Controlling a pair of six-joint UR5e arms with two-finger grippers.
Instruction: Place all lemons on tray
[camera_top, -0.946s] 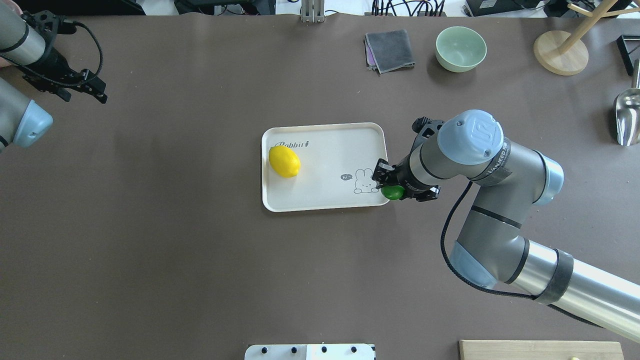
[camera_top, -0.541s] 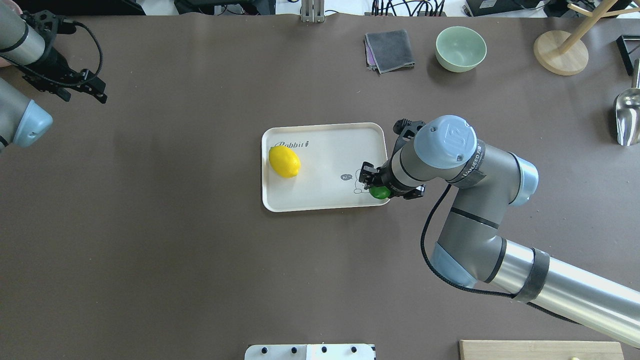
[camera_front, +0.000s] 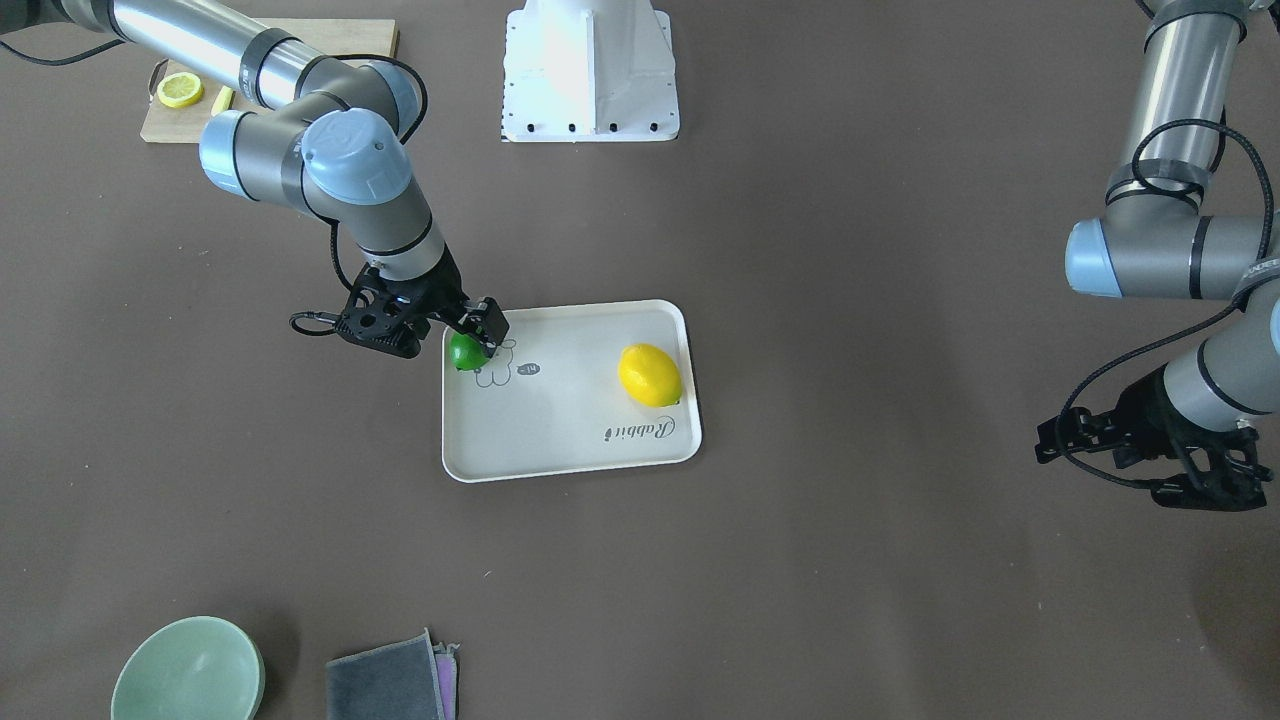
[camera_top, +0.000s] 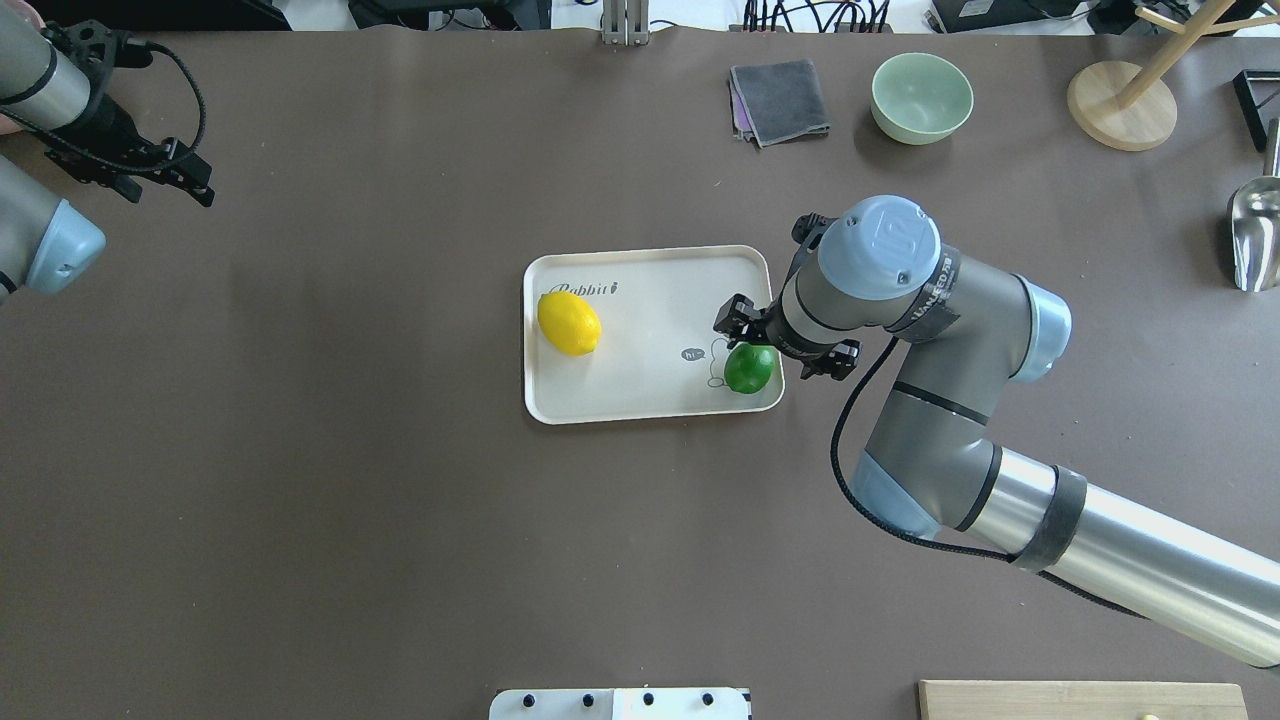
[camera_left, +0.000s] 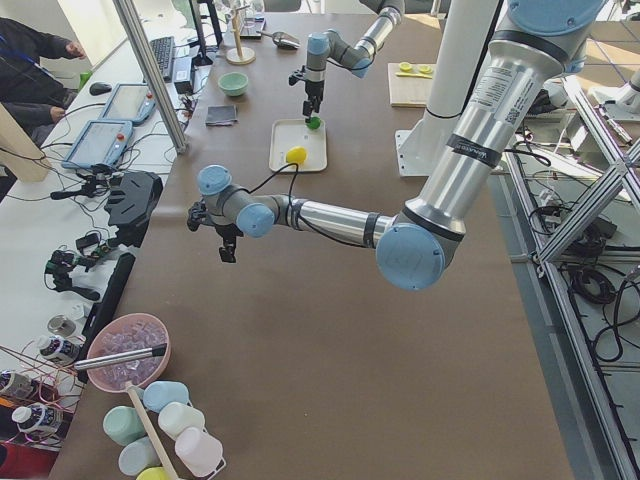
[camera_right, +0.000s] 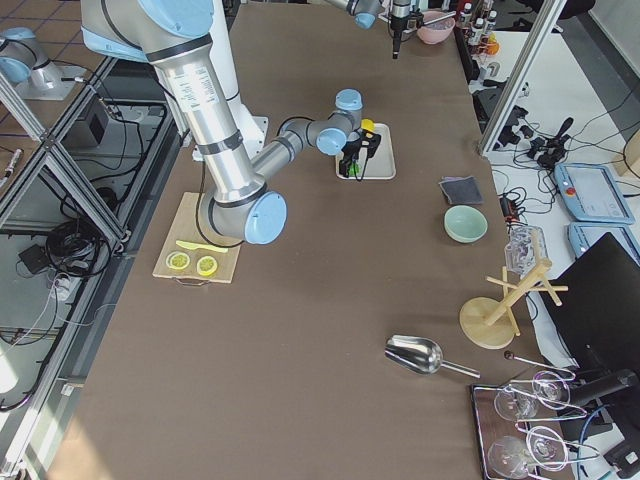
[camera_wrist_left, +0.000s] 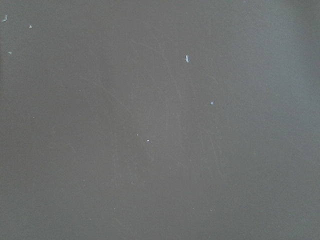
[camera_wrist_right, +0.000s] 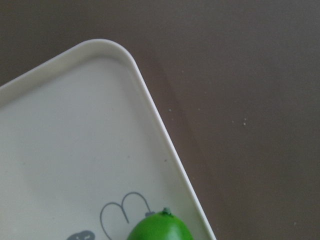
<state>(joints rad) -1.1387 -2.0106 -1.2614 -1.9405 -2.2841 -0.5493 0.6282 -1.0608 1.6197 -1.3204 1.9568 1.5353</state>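
Right gripper (camera_top: 748, 338) first: down low over the tray (camera_top: 640, 290), at the corner on the robot's right and near side, black fingers (camera_front: 490, 322) right up against the green lemon (camera_top: 748, 369). Not clamped on the fruit: fingers spread open. Looks to be resting on the tray floor, that green lemon, just inside the raised rim, covering part of the cartoon rabbit (camera_top: 715, 365). Nubby tip showing in the right wrist view, beside the rabbit's ears.

Across the tray now, by the "Rabbit" script (camera_top: 585, 289): the yellow lemon (camera_top: 569, 323), lying on its side near the opposite short rim, well apart from the green one. Both lemons inside the rim, then.

Over to the left gripper (camera_top: 170, 180): way out at the far left corner, above brown tabletop (camera_top: 400, 500), well apart from the tray. Apart or together? Apart.

Other containers. Pale green bowl (camera_top: 921, 97) at the far edge, mouth up, beside a folded grey cloth (camera_top: 780, 100). Wooden cutting board (camera_right: 200, 228) on the robot's right side, carrying two round lemon slices (camera_right: 207, 265) and a thin yellow strip (camera_right: 200, 246). Pink bowl (camera_left: 165, 350) at the left end, filled with clear cubes, metal tongs (camera_left: 110, 358) laid across.
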